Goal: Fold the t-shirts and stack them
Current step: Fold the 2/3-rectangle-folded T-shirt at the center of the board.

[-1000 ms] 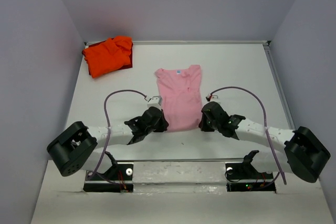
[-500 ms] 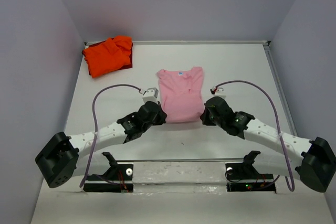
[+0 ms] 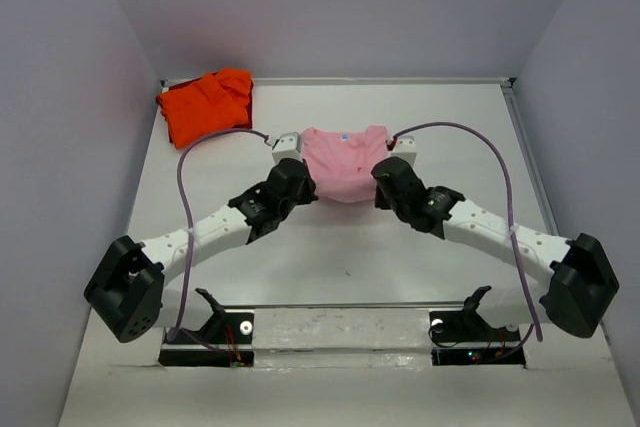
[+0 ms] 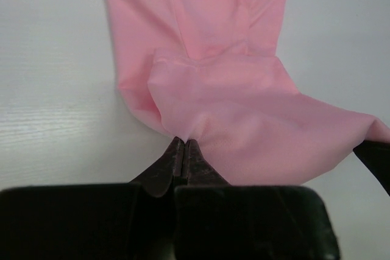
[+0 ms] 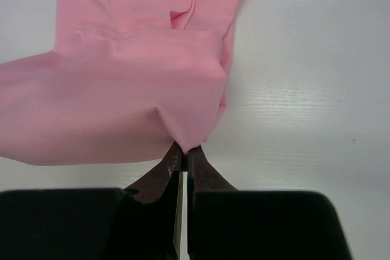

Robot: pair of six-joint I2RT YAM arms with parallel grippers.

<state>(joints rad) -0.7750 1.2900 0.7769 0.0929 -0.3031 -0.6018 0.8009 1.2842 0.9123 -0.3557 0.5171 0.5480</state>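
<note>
Top external view sets the pink t-shirt [image 3: 345,159] at the middle of the white table [image 3: 340,257], its neck toward the far wall. Its near part is doubled over the rest, so it looks short. The left gripper [image 3: 303,185] sits at the shirt's left edge and the right gripper [image 3: 384,179] at its right edge, both arms reaching forward from the near side. The orange-red t-shirt [image 3: 205,105] lies bunched in the far left corner, well apart from the pink one and from both arms. From up here the black gripper bodies hide their own fingertips, so the grip cannot be judged in this view.

Each wrist view settles it. On the left wrist camera the two fingers are pressed together on a pinch of pink cloth, a corner of the upper layer that spreads away over the flat layer below. The right wrist camera shows the same: its fingers clenched on the opposite corner, the raised fold sagging between the two grips. Neither wrist camera shows the orange-red shirt
</note>
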